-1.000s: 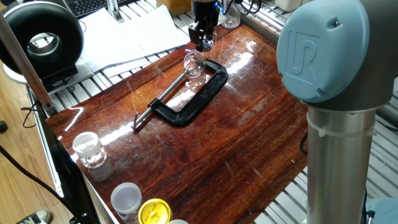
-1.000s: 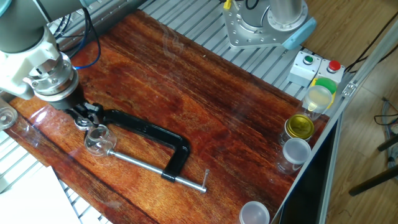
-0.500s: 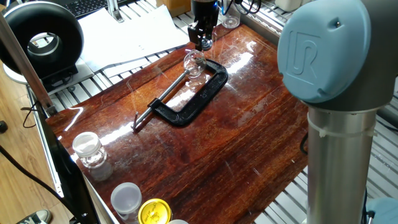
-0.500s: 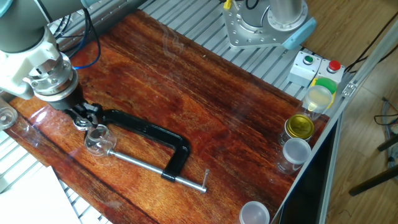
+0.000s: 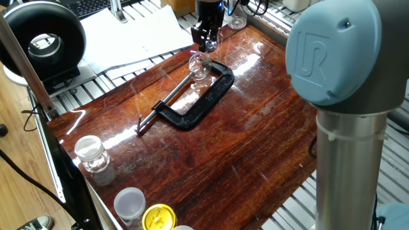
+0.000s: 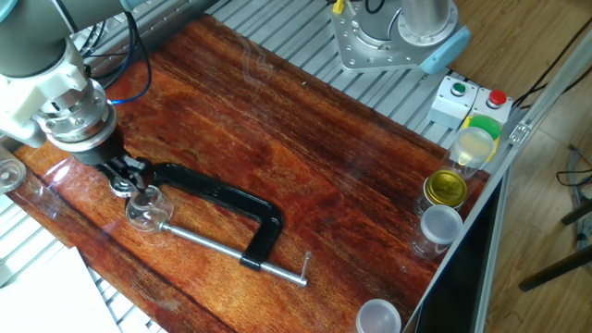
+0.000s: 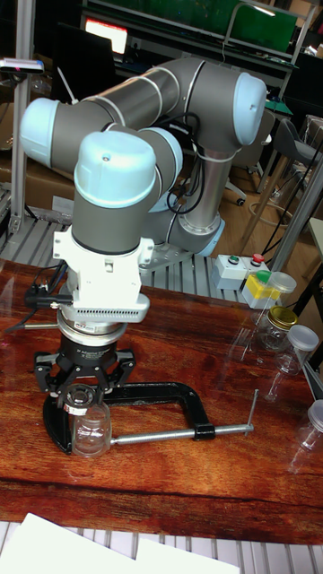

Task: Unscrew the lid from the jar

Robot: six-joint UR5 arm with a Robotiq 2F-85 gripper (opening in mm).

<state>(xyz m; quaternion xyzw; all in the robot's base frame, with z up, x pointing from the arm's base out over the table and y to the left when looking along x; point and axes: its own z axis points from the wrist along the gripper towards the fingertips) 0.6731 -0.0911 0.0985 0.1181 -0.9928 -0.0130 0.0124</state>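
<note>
glass jar [image 5: 199,66] stands upright in the black clamp [image 5: 195,96] on the wooden table [image 5: 255,128]; gripper [image 5: 206,43] sits just above it. other fixed view: gripper [image 6: 129,178] over the jar [image 6: 146,208]. tall view: fingers [image 7: 59,392] either side of the lid [image 7: 81,400], which is clear of the jar [image 7: 90,429]; finger contact unclear.

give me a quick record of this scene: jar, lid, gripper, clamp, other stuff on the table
jar: small clear jar, upright, held in the black C-clamp
lid: clear cap off the jar, between the gripper's fingers
gripper: gripper directly over the jar, fingers either side of the lid; contact unclear
table: dark wooden board
other: larger clear jar, yellow lid at the board's edge
</note>
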